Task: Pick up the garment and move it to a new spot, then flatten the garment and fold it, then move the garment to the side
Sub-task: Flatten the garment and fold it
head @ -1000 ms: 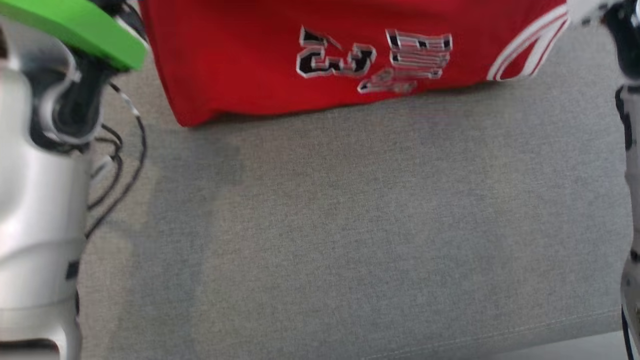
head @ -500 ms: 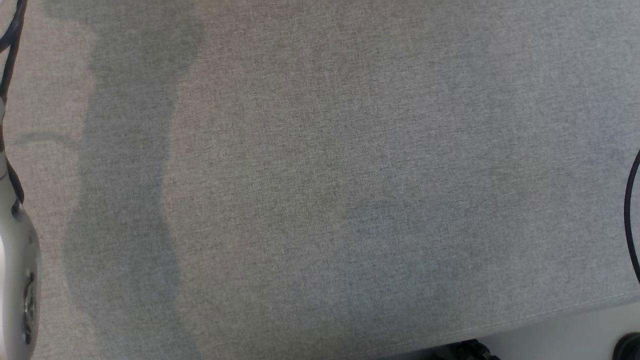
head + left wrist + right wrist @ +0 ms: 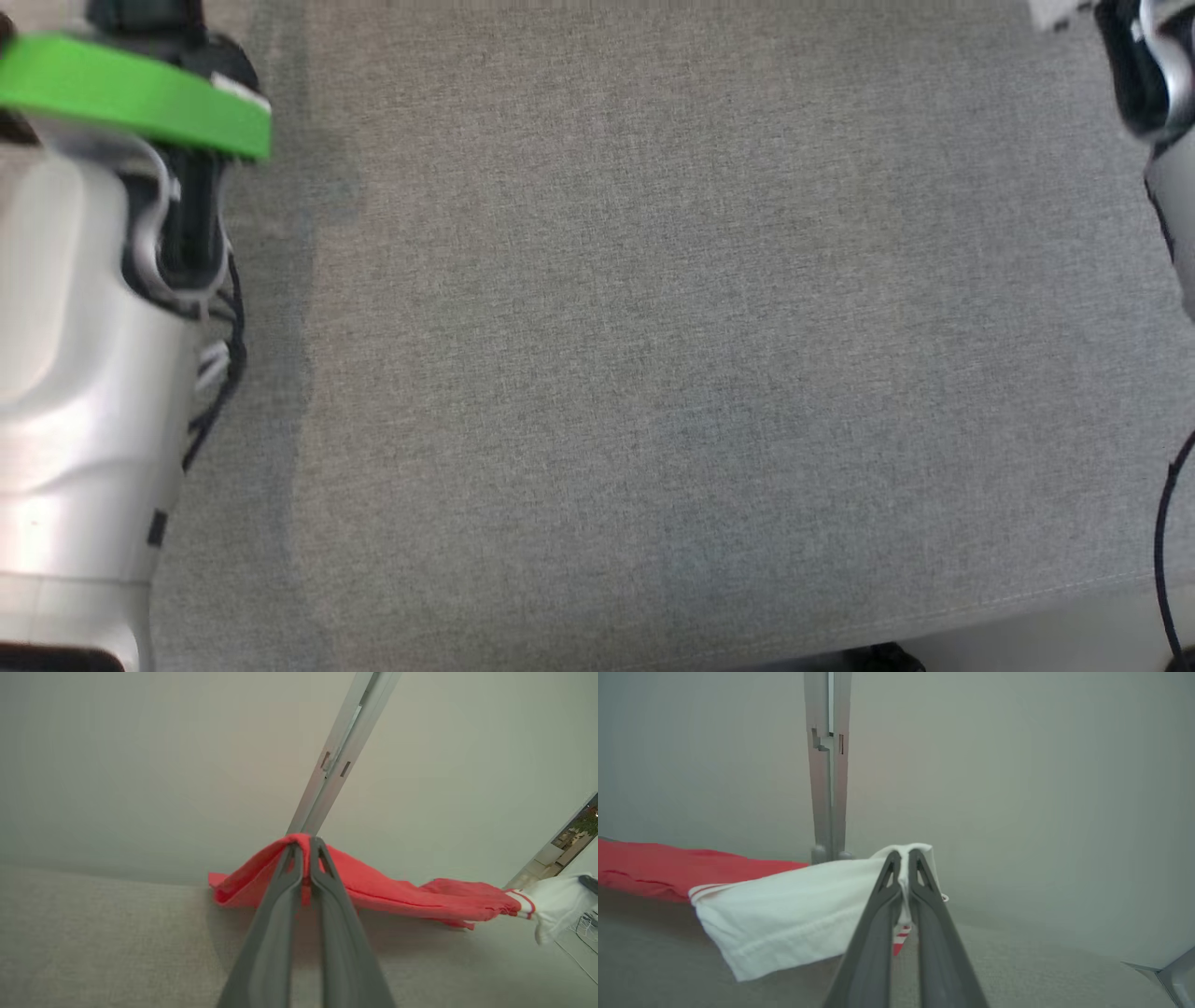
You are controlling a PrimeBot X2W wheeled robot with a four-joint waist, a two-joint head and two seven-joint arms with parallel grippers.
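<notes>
Over the grey worktop (image 3: 653,373), your left fingers (image 3: 275,933) pinch the red garment (image 3: 383,893) and your right fingers (image 3: 873,938) clamp its white end, stretching it between them. You look mid-move; flattening, folding and setting aside remain.

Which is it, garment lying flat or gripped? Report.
Gripped at both ends, not flat. The left gripper is shut on the garment at its red edge; the right gripper is shut on its white sleeve.
</notes>
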